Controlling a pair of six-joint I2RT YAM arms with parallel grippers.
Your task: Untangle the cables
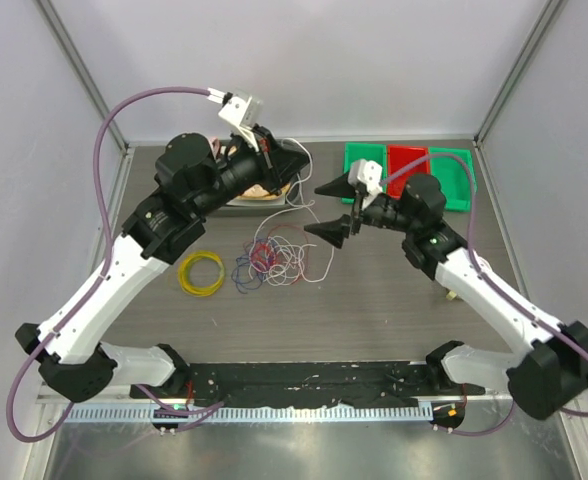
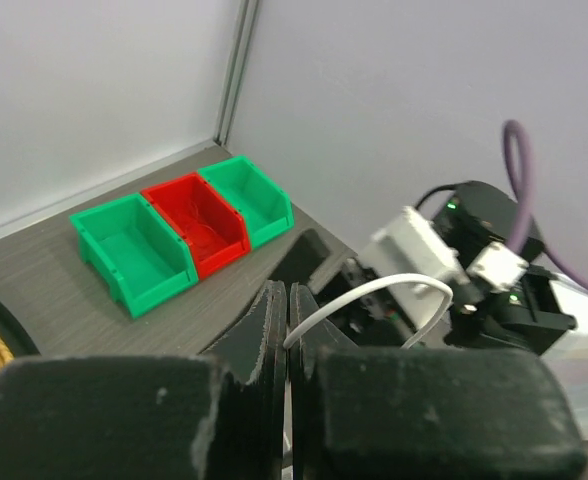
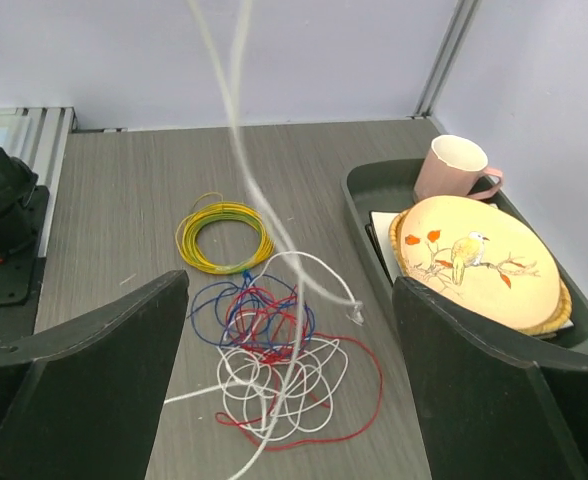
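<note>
While raised, left tool [image 2: 288,300] pinches cable [image 2: 389,280].

The left gripper [image 2: 287,310] is pinched shut on a white cable [image 2: 374,284]. The right gripper [image 1: 326,210], just across from it, is wide open.

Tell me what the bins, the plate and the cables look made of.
The bins look like moulded plastic: uniform green and red, slight sheen, thin walls. The plate is probably ceramic, smooth cream with a painted bird, though melamine is possible. The cables seem thin wire in smooth coloured plastic insulation, holding springy loops.
</note>
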